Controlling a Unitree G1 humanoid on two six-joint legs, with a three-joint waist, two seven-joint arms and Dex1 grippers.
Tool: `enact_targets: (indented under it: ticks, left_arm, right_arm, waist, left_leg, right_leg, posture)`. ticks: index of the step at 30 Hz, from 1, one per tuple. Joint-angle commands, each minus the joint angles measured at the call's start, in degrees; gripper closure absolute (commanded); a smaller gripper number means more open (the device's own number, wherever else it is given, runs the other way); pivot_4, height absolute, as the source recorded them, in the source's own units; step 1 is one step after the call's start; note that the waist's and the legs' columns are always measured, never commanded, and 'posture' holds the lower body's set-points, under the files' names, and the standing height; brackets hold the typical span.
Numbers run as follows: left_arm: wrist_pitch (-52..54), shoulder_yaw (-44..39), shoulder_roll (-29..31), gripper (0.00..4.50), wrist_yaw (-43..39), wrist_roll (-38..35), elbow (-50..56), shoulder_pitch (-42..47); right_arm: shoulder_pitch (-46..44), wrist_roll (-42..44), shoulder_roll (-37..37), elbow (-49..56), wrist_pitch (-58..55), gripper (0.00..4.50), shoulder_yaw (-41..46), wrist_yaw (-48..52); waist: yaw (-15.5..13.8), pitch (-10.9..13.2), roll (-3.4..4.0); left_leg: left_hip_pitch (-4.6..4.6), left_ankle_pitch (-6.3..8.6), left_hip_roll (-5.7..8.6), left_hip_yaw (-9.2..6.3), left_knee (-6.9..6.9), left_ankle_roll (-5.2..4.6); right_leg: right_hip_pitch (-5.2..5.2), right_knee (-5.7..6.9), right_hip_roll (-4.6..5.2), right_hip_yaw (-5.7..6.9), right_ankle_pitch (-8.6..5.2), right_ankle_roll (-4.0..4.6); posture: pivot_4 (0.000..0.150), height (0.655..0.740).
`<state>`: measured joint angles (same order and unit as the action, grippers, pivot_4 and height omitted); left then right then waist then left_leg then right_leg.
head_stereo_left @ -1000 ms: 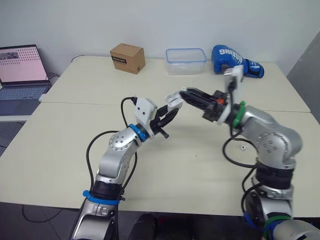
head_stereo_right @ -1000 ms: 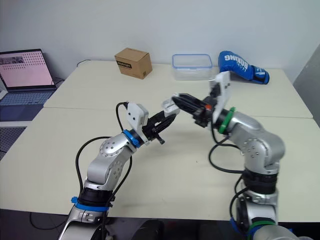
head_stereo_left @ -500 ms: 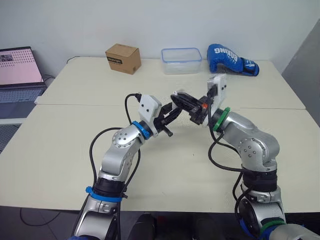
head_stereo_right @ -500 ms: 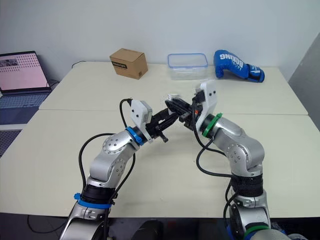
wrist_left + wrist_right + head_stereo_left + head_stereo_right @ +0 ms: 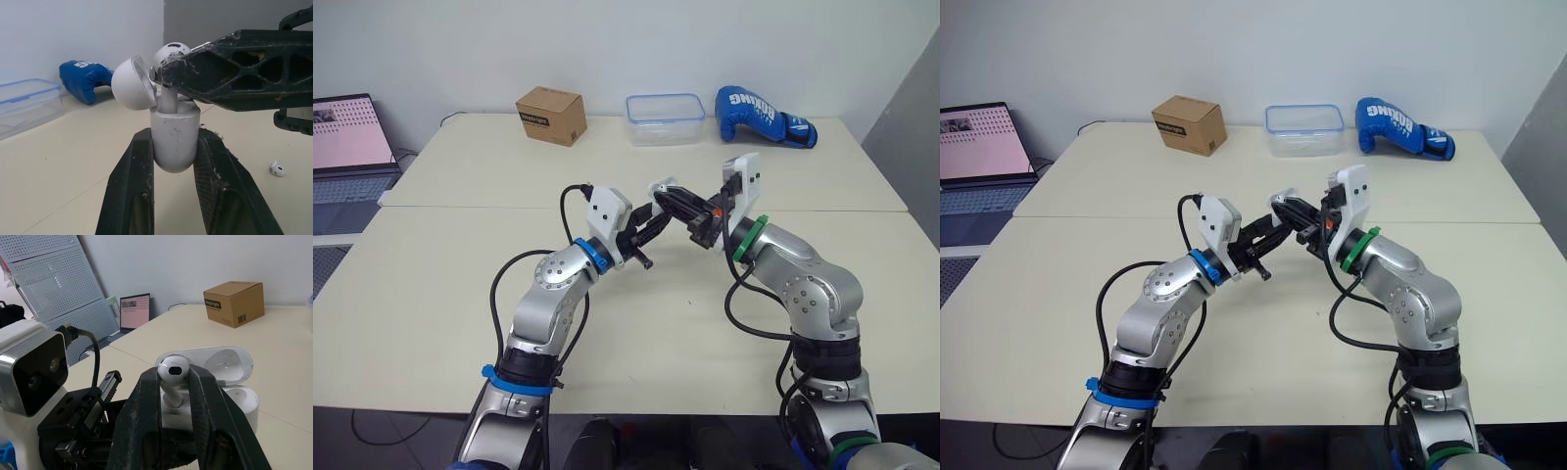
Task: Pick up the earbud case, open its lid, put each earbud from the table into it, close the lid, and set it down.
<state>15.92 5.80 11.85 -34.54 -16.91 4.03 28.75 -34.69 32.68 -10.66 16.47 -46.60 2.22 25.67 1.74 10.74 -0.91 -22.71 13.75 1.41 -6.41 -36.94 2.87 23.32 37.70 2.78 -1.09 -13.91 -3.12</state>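
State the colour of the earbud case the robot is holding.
The earbud case is plain white, clearest in the left wrist view.

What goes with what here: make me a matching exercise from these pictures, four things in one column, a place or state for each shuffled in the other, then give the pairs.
Things
1. case
2. held earbud
3. loose earbud
4. glove

Places or states
A. lying on the table
B. blue, at the table's far side
C. pinched in the right gripper
D. lid open, clamped in the left gripper

Pairs: 1-D, 2-C, 3-A, 4-B
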Motion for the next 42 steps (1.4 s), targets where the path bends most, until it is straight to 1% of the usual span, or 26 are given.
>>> enact_targets:
  ticks: [1, 2, 9, 15, 26, 30, 32, 36, 39, 41, 42]
  left_arm:
    - [-1.7, -0.1, -0.7, 3.78, -0.5, -0.8, 2.8, 1.7]
    - [-1.8, -0.1, -0.7, 3.78, -0.4, -0.7, 2.7, 1.7]
    - [-1.5, 0.1, -0.7, 3.78, -0.5, -0.5, 3.3, 1.4]
    - [-1.1, 0.3, -1.0, 3.78, -0.4, -0.6, 3.7, 1.3]
    - [-1.1, -0.7, -0.7, 3.78, -0.4, -0.6, 2.2, 0.9]
    - [-0.6, -2.4, 0.1, 3.78, 0.2, -1.2, 1.5, 1.0]
    - [0.3, -4.8, 0.6, 3.78, 1.2, -2.4, 1.3, 0.9]
    - [1.5, -10.7, 3.7, 3.78, 2.9, -4.0, 1.4, 0.0]
    - [1.1, -15.6, 8.6, 3.78, 3.2, -3.7, 1.2, -2.0]
    - [1.1, -17.3, 11.1, 3.78, 3.1, -3.8, 1.3, -3.3]
    - [1.3, -18.1, 12.3, 3.78, 2.9, -4.0, 1.6, -4.2]
  right_arm:
    - [0.5, -0.7, 0.2, 0.0, 0.5, 3.35, -0.9, -1.2]
    - [0.5, -0.7, 0.3, -0.2, 0.7, 3.13, -1.1, -1.4]
    - [0.3, -0.7, 0.5, -1.1, 1.5, 0.71, -0.9, -3.2]
    - [0.1, -0.8, 0.1, -2.2, 2.4, 0.71, -0.2, -4.4]
    - [-1.6, 2.3, 0.4, -2.1, 2.6, 0.71, 2.8, -4.2]
    - [-3.2, 4.2, 0.4, -1.6, 2.7, 0.71, 4.7, -4.3]
    - [-4.7, 6.0, -0.3, -1.3, 2.2, 0.71, 6.4, -4.1]
    - [-6.5, 6.7, -3.5, -1.4, 1.4, 0.71, 7.2, -3.2]
    - [-4.1, 0.1, -8.4, -4.1, 3.9, 0.71, 1.8, -0.6]
    - [-2.6, -3.2, -8.9, -7.1, 6.5, 0.71, -1.1, -0.1]
    - [-1.9, -5.2, -8.1, -9.5, 8.7, 0.53, -2.7, -0.2]
  waist:
    - [0.0, 0.0, 0.0]
    - [0.0, 0.0, 0.0]
    - [0.0, 0.0, 0.0]
    - [0.0, 0.0, 0.0]
    - [0.0, 0.0, 0.0]
    - [0.0, 0.0, 0.0]
    - [0.0, 0.0, 0.0]
    - [0.1, 0.0, 0.0]
    - [0.1, 0.0, 0.01]
    - [0.1, 0.0, 0.0]
    - [0.1, 0.0, 0.0]
  left_leg:
    - [0.0, 0.0, 0.0, 0.0, 0.0, 0.0]
    - [0.0, 0.0, 0.0, 0.0, 0.0, 0.0]
    - [0.0, 0.0, 0.0, 0.0, 0.0, 0.0]
    - [0.0, 0.0, 0.0, 0.0, 0.0, 0.0]
    - [-0.01, 0.0, 0.0, 0.0, 0.0, 0.0]
    - [0.0, 0.0, -0.03, 0.01, 0.02, 0.0]
    - [0.0, 0.0, -0.03, 0.01, 0.01, 0.0]
    - [0.0, 0.0, -0.09, 0.0, 0.02, -0.01]
    - [0.0, 0.0, -0.09, 0.01, 0.04, -0.01]
    - [0.02, 0.01, -0.1, 0.03, 0.06, -0.01]
    - [0.02, 0.01, -0.09, 0.03, 0.06, -0.01]
  right_leg:
    - [0.0, 0.0, 0.0, 0.0, 0.0, 0.0]
    - [0.0, 0.0, 0.0, 0.0, 0.0, 0.0]
    - [0.0, 0.0, 0.0, -0.01, 0.0, 0.0]
    - [0.0, 0.0, 0.0, 0.0, 0.0, 0.0]
    - [0.0, -0.01, 0.0, -0.01, 0.0, 0.0]
    - [0.01, -0.01, -0.02, -0.01, 0.0, 0.01]
    - [0.01, -0.01, -0.03, -0.02, 0.0, 0.01]
    - [0.02, 0.0, -0.08, -0.01, -0.01, 0.01]
    - [0.03, -0.01, -0.08, -0.01, -0.02, 0.03]
    - [0.03, -0.02, -0.08, -0.02, -0.03, 0.04]
    - [0.03, -0.02, -0.08, -0.02, -0.03, 0.05]
  posture:
    - [0.15, 0.74]
    - [0.15, 0.74]
    - [0.15, 0.74]
    - [0.15, 0.74]
    - [0.15, 0.74]
    - [0.15, 0.74]
    - [0.15, 0.74]
    - [0.15, 0.74]
    - [0.15, 0.74]
    - [0.15, 0.74]
    - [0.15, 0.74]
